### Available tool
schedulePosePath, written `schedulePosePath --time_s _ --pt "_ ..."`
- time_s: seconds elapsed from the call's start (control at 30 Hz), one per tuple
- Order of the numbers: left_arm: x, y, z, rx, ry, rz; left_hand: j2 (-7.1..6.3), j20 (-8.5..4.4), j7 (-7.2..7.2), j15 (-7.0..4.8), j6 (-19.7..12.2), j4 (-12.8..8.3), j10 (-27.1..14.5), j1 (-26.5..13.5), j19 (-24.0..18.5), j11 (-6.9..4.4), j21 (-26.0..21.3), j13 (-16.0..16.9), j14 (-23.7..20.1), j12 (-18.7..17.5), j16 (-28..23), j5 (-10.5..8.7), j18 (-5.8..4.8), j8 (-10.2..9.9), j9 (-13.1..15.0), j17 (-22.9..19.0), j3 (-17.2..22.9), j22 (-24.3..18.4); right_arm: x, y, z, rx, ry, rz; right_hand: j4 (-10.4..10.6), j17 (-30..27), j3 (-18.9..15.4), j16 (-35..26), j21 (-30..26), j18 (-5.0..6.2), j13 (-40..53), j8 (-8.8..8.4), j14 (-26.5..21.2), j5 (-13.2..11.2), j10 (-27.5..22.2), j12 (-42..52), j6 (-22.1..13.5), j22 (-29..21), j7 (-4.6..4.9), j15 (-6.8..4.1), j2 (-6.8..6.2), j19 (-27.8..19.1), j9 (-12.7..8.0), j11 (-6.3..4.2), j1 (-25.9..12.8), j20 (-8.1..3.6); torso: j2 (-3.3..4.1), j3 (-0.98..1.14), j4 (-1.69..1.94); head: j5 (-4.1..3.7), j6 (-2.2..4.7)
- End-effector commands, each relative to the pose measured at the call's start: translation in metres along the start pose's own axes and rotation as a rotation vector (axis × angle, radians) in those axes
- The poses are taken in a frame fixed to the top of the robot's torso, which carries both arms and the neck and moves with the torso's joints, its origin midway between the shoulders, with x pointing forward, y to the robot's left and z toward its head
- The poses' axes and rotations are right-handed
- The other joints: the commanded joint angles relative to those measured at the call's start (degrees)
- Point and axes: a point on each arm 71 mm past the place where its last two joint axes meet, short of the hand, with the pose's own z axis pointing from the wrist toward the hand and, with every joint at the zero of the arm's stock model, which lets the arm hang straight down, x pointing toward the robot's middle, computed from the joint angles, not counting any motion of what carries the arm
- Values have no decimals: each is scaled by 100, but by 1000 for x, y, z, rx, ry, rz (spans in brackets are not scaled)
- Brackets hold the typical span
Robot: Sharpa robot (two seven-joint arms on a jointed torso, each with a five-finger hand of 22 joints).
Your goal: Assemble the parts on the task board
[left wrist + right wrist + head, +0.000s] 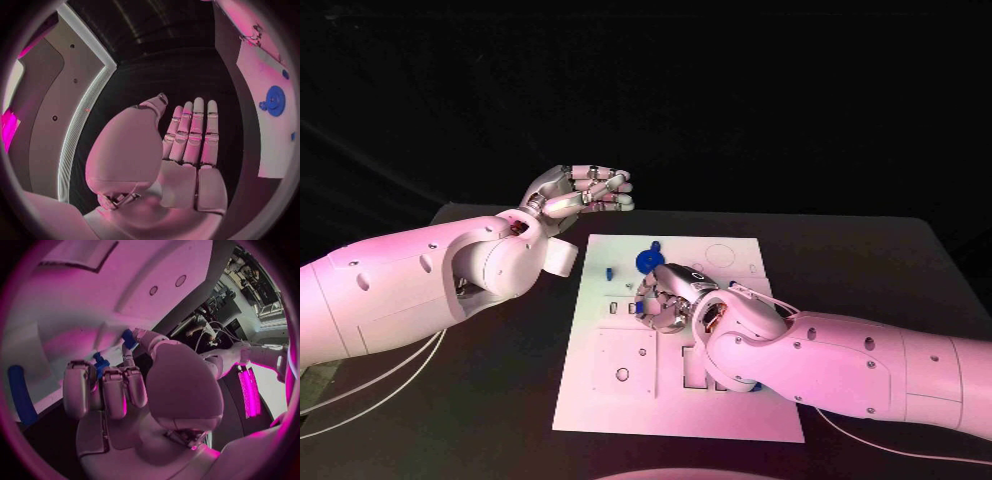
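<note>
black table (906, 260) under a white task board (733, 410), long axis running away from the robot. right hand (678, 298) low over the board's middle, palm down, fingers (115, 390) curled, pinching a small blue part (129, 338) at the thumb tip. left hand (581, 192) raised past the board's far left corner, fingers (194, 127) straight and together, grasping nothing. blue gear (648, 261) flat on the board's far half, just beyond the right hand.

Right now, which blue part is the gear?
The round toothed blue gear at the board's far end, just beyond the right hand; the other blue parts are small pieces.
</note>
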Motion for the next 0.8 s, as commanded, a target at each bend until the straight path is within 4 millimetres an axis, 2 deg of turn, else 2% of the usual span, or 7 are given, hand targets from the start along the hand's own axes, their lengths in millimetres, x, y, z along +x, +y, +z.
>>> schedulePosePath --time_s 0.03,0.37,0.8 --pt "2 -1 0 4 19 -10 -54 -13 40 3 51 4 27 3 43 6 17 0 -8 -22 -20 22 86 -18 -9 6 43 -2 3 0 0 -2 12 -17 -48 1119 1 -18 -28 -19 971 -38 516 -4 225 -33 -59 381 15 14 -61 -34 -12 22 -1 -3 3 6 5 -1 -13" --pt "2 -1 0 3 19 -10 -54 -13 40 3 51 4 27 3 43 6 17 0 -8 -22 -20 22 86 -18 -9 6 43 -2 5 0 -1 -6 9 -12 -59 1107 8 -21 -43 -16 954 -73 513 -5 211 -50 -111 369 39 32 -79 -44 -21 44 -26 12 4 4 1 10 -16" --pt "1 -1 0 1 20 -11 -54 -13 40 3 51 4 27 3 43 6 17 0 -8 -22 -20 22 86 -18 -9 6 43 -2 6 1 -2 -12 -1 -3 -75 1100 -84 -24 -65 -11 932 -137 511 -17 190 -73 -203 360 82 71 -197 -52 -31 86 -126 51 -1 -2 1 24 -11"
